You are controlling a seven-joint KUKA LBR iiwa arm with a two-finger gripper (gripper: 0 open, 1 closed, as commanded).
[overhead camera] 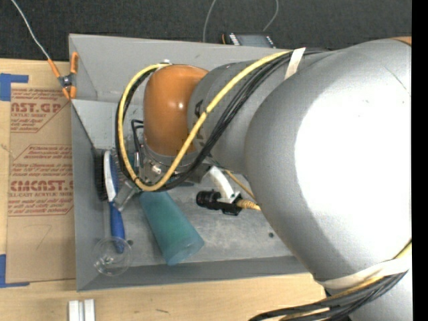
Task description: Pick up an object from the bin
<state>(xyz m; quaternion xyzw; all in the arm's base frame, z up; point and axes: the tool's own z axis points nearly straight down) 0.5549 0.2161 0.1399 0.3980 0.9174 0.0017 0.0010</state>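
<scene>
Camera view looks down on the grey metal bin [134, 55]; a few loose things lie spread on its floor. A teal plastic cup [170, 231] lies on its side near the front wall; left of it a brush [115, 212] with a blue handle and a black bristle head runs along the left wall; a clear glass [109, 263] lies in the front left corner, at the handle's end. A small black connector [215, 200] with a yellow cable shows right of the cup, on the arm's own white bracket [221, 181]. The gripper [132, 178], under the arm's orange cover [167, 105] and looped yellow cable [124, 122], hangs low over the brush's upper part; whether it is wide or narrow cannot be told. The bin floor is bare, scuffed metal; beyond the far wall lies a dark floor [134, 5].
</scene>
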